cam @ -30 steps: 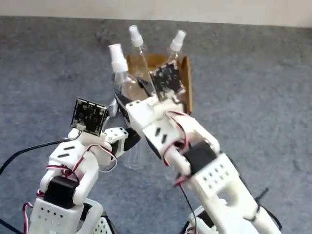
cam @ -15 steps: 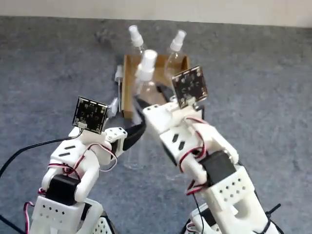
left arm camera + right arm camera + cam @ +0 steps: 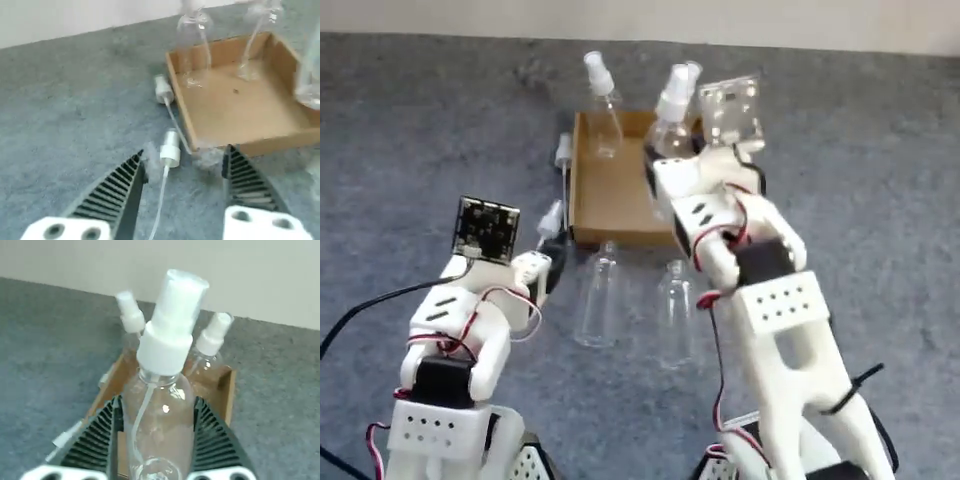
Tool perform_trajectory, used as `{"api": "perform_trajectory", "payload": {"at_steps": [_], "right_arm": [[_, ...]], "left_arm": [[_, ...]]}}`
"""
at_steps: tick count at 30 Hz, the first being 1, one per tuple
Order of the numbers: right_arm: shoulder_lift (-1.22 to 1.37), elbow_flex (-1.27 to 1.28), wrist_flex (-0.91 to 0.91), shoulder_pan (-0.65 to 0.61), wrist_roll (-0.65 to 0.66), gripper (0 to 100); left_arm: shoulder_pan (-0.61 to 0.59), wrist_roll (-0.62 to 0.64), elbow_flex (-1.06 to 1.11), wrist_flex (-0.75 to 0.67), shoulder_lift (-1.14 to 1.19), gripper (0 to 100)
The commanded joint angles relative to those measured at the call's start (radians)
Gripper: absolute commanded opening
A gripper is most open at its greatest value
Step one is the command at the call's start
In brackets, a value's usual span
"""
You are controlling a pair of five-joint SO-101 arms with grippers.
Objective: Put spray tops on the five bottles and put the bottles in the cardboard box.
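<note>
Spray top (image 3: 170, 148) lies loose on the table beside the cardboard box's (image 3: 582, 190) left wall, between the left gripper's (image 3: 183, 155) wide-spread jaws. Two uncapped bottles (image 3: 598, 297) lie along the box's near wall. Further right, the right gripper (image 3: 156, 415) clamps a capped bottle (image 3: 160, 385), seemingly above the box's far right corner.

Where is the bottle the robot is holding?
In the high view, the bottle is clamped in the right gripper at the right side of the cardboard box, close beside the two capped bottles standing inside it.
</note>
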Motion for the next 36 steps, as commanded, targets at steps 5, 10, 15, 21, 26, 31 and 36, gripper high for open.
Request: {"api": "perform_trajectory", "payload": {"at_steps": [5,10,15,21,26,31,36], "right_arm": [[-0.028,-0.07,-0.035,0.013,0.275,0.5],[-0.005,-0.045,-0.188,0.013,0.189,0.5],[0.101,-0.005,-0.377,0.008,0.074,0.5],[0.312,-0.013,-0.47,0.004,0.035,0.5],[0.412,-0.012,-0.493,-0.102,0.11,0.5],[0.493,-0.007,-0.763,-0.122,0.078,0.5],[0.618,-0.01,-0.866,-0.14,0.058,0.5]], "left_arm": [[-0.025,-0.005,0.027,-0.089,-0.007,18],[-0.025,-0.006,0.027,-0.089,-0.002,18],[-0.056,-0.006,0.025,-0.091,-0.007,18],[-0.159,-0.006,0.031,-0.161,0.001,17],[-0.2,-0.005,0.031,-0.167,0.001,17],[-0.199,-0.005,0.033,-0.164,0.001,17],[-0.199,-0.005,0.033,-0.164,0.001,17]]}}
